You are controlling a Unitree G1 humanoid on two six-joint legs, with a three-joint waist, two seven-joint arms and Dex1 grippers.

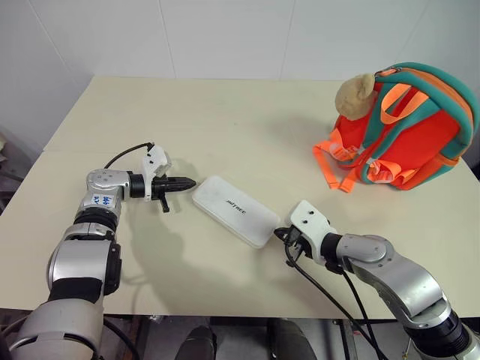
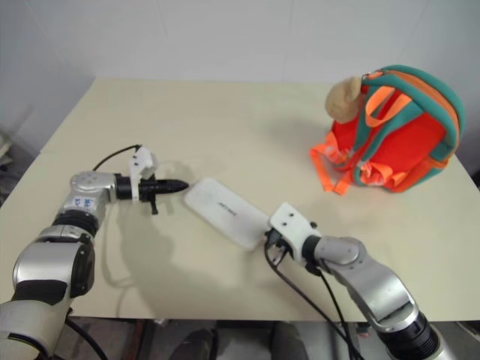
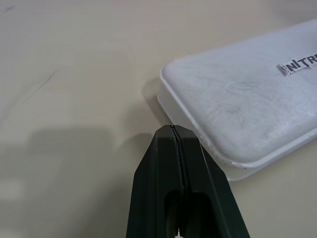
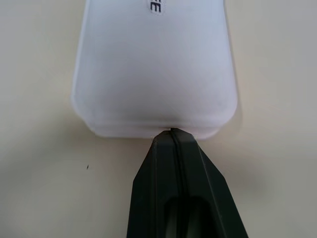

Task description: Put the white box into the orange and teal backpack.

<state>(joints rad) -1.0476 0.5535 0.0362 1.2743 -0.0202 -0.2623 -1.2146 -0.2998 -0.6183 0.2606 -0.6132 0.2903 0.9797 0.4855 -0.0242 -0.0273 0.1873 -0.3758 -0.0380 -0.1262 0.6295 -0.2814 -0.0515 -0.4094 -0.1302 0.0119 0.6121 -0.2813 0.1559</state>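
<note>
Bright even light, soft shadows on table [image 1: 225,120], wrist close-ups slightly soft

Plain test room: bare cream table [image 1: 225,112] against white panelled wall [image 1: 225,37].

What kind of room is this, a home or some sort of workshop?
Most likely a lab or test room: a bare cream table against plain white walls, with only a white box and an orange and teal backpack laid out.

The left hand [image 3: 174,130], its two black fingers [image 3: 158,183] pressed together, points at a rounded corner of the white box [image 3: 247,94], which lies flat on the pale worktop [image 3: 74,74], dark lettering on its lid.
</note>
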